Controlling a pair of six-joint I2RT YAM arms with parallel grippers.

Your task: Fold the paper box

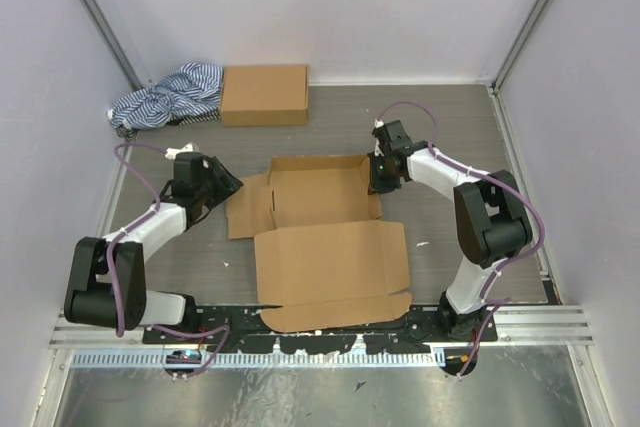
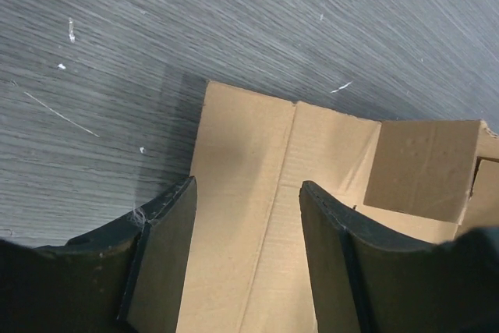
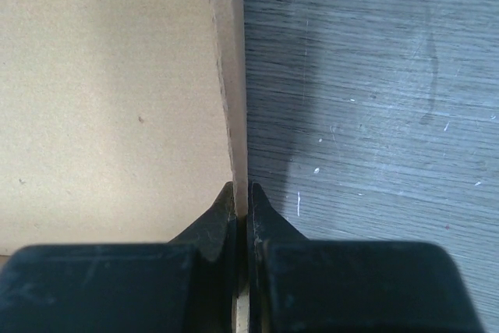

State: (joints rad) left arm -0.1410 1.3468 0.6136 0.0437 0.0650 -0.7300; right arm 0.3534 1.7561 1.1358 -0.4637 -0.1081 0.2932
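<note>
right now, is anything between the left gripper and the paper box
Nothing visible. The left gripper is open right over the left side of the paper box, with only bare cardboard showing between its fingers. The right gripper is shut on the box's right edge.

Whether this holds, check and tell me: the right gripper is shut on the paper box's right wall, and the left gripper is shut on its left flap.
Not quite. The left gripper is open, not shut: the left wrist view shows its jaws spread, with the left flap lying ungripped between them. The rest stands: the right gripper is shut on the paper box's right wall.
</note>
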